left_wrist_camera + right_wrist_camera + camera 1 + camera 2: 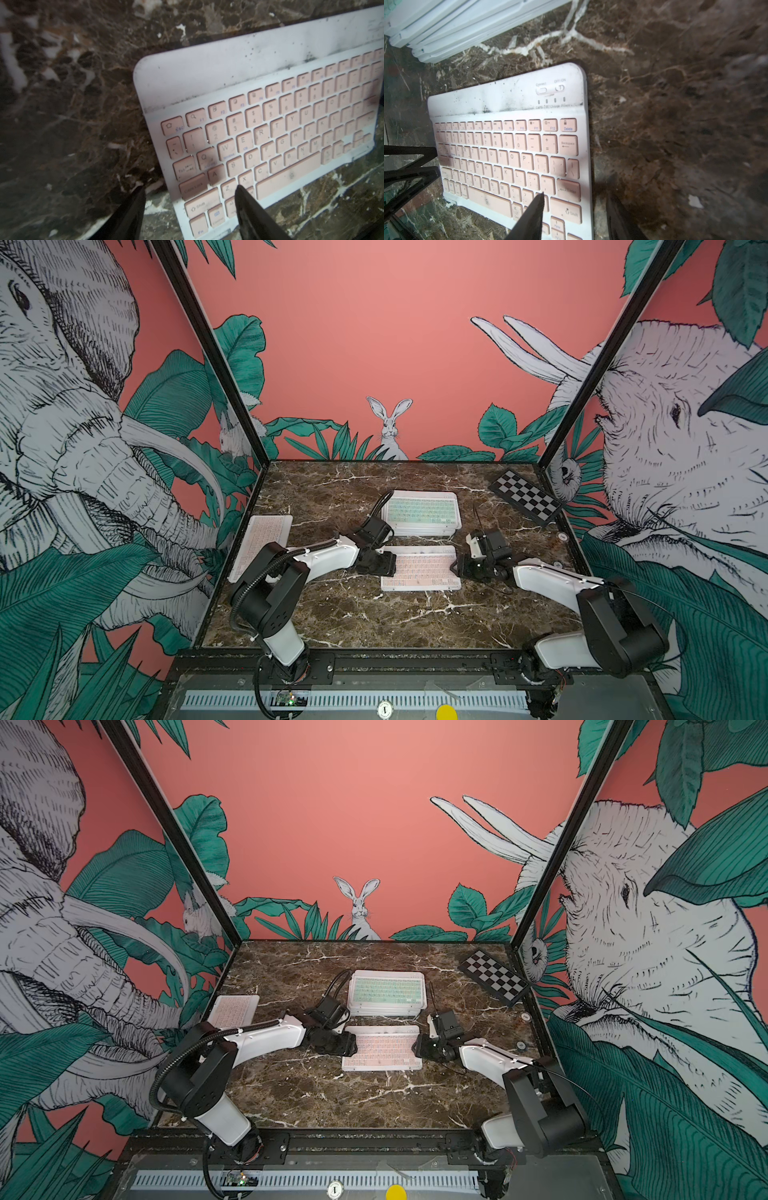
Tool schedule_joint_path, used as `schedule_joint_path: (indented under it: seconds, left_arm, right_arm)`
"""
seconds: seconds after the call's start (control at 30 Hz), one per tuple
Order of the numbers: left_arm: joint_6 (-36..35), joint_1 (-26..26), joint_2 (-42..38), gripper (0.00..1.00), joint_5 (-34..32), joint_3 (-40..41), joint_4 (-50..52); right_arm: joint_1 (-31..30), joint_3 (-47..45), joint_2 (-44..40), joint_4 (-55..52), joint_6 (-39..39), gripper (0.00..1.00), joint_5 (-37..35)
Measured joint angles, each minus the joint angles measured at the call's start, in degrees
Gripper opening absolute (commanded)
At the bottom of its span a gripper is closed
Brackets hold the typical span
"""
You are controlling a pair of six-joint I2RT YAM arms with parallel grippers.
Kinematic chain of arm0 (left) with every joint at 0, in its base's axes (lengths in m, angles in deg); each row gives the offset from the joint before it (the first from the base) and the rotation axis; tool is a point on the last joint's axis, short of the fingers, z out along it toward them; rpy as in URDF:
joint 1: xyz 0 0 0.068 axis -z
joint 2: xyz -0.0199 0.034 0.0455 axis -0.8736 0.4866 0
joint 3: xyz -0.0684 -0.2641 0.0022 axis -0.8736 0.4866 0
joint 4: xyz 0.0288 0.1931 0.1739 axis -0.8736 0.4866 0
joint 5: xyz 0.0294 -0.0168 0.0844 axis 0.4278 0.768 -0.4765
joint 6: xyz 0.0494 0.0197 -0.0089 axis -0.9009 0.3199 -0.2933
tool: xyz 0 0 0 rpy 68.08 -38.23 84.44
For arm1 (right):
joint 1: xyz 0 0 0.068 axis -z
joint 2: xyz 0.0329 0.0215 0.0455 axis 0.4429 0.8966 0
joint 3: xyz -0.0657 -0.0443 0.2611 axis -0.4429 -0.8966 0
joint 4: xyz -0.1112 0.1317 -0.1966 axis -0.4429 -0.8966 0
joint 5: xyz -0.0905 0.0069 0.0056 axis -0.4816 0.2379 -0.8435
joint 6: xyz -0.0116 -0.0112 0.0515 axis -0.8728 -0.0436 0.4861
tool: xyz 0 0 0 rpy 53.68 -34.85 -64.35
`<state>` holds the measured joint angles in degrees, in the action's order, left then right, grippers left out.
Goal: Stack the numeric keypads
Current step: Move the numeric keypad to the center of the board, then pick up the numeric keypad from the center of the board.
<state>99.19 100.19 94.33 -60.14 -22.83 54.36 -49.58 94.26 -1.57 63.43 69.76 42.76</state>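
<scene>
A pink-keyed numeric keypad (420,569) (382,1049) lies flat mid-table. My left gripper (388,566) (189,193) stands open at its left end: one finger hangs over the keys, the other over the marble beside the edge. At the keypad's (508,149) right end my right gripper (457,568) (577,199) is open and straddles the edge the same way. Neither grips it. Just behind stands a stack of keypads (422,512) (386,990) (456,27) with a mint-green one on top. Another pink keypad (259,545) (230,1011) rests by the left wall.
A black-and-white checkered board (525,497) (494,977) lies at the back right corner. The marble table (374,622) is walled on three sides. Two small round discs (562,536) sit near the right wall.
</scene>
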Motion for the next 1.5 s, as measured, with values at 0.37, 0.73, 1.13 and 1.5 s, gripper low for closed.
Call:
schedule_joint_path:
  seconds: [0.37, 0.73, 1.13, 1.5]
  left_arm:
    - [0.02, 1.86, 1.09, 0.7, 0.52, -0.76, -0.66]
    - [0.13, 2.27, 1.2, 0.7, 0.81, -0.76, -1.31]
    - [0.24, 2.34, 1.25, 0.7, 0.59, -0.76, -1.38]
    - [0.48, 2.71, 1.55, 0.7, -1.62, -1.09, -0.83]
  right_arm:
    - [-0.98, -0.13, 0.81, 3.13, 2.29, 0.48, 1.75]
    - [-1.11, 0.35, 0.57, -0.13, -0.76, 0.48, -2.82]
    - [-1.27, 0.33, 2.34, 4.22, 0.11, 0.48, -0.44]
    - [0.61, -2.29, 3.23, 12.59, 2.93, 0.47, 3.54]
